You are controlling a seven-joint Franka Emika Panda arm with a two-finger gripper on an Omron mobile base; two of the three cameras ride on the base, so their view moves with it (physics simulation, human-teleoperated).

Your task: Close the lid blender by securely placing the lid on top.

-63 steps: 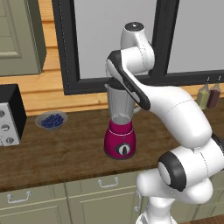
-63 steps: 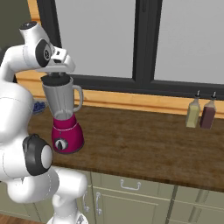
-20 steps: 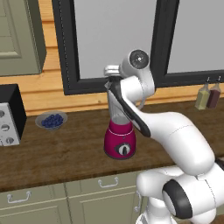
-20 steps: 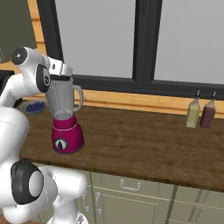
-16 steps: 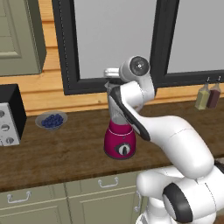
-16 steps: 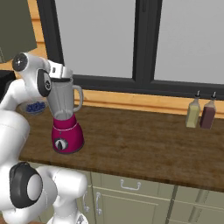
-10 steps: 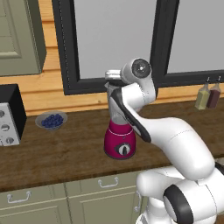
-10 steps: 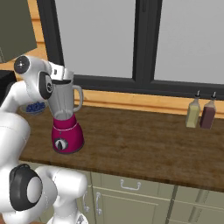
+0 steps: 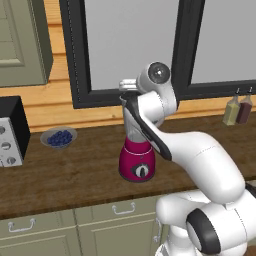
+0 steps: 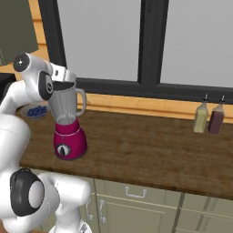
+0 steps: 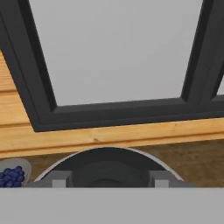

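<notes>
we see the bench (image 10: 150, 150) carrying the blender (image 10: 67, 125), magenta base down and its clear jar upright, so the long axis runs straight up. the end effector (image 9: 131, 87) sits right over the jar's mouth, with the lid (image 11: 109, 168) directly below it along that axis, a dark disc inside the jar's pale rim. we cannot tell whether the fingers grip the lid or have let go. we judge the coming move to be a straight push down. a bowl of blueberries (image 9: 59, 137) lies well apart.
</notes>
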